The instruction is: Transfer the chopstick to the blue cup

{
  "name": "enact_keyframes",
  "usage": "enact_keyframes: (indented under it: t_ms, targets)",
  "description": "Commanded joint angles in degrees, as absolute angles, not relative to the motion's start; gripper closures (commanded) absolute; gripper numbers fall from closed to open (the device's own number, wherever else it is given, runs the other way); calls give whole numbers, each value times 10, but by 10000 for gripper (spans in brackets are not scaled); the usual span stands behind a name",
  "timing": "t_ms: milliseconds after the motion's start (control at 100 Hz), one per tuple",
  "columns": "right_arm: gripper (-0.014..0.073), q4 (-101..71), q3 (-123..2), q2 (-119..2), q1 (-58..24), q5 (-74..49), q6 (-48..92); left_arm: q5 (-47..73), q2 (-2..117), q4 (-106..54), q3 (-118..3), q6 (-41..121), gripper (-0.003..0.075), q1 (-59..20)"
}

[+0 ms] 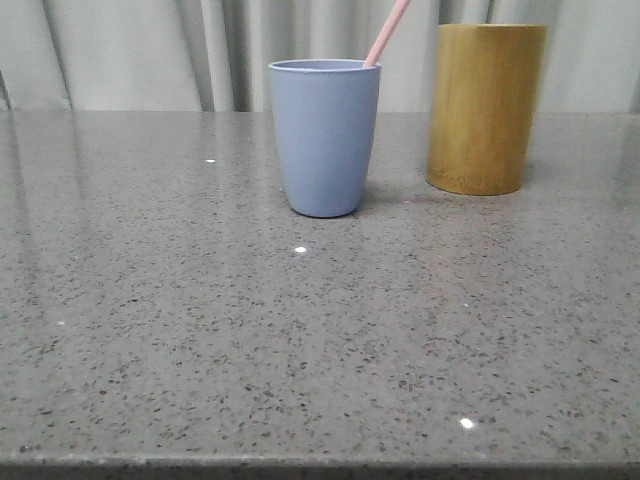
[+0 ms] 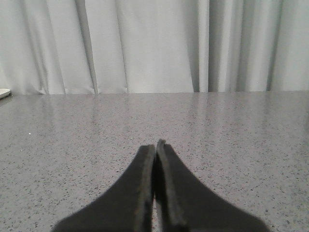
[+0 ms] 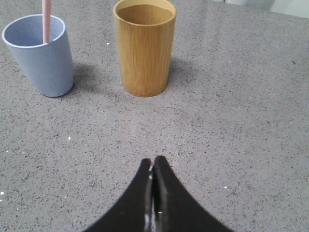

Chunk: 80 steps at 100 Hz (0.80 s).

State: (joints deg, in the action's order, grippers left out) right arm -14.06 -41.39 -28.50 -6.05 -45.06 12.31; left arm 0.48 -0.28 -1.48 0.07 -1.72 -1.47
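Observation:
The blue cup stands upright on the grey speckled table, at the middle of the front view. A pale pink chopstick leans out of it toward the right; only its upper end shows. The cup and the chopstick also show in the right wrist view. My right gripper is shut and empty, well back from the cup. My left gripper is shut and empty over bare table, with no task object in its view. Neither gripper shows in the front view.
A tan-yellow bamboo holder stands upright just right of the blue cup; it looks empty in the right wrist view. Pale curtains hang behind the table's far edge. A white object's edge shows at the table's far side.

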Motion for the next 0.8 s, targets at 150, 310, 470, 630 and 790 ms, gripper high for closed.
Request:
enact_keyframes:
  t_ms: [150,310,470,630,790]
  targets:
    - [662,-141,-428,-287,-56,-414,125,-44,-22,-16,7,-17,739,-13]
    - [662,-141,-428,-287,-56,-414,125,-44,-22,-16,7,-17,739,-13]
    - [662,-141,-428,-287,-56,-414,125,-44,-22,-16,7,-17,739,-13]
    - [662,-141,-428,-287,-56,-414,125,-44,-22,-16,7,-17,739,-13]
    - [662,-141,-428,-288,-56,-404,125,-44,-22,-16,7,-17,739,-13]
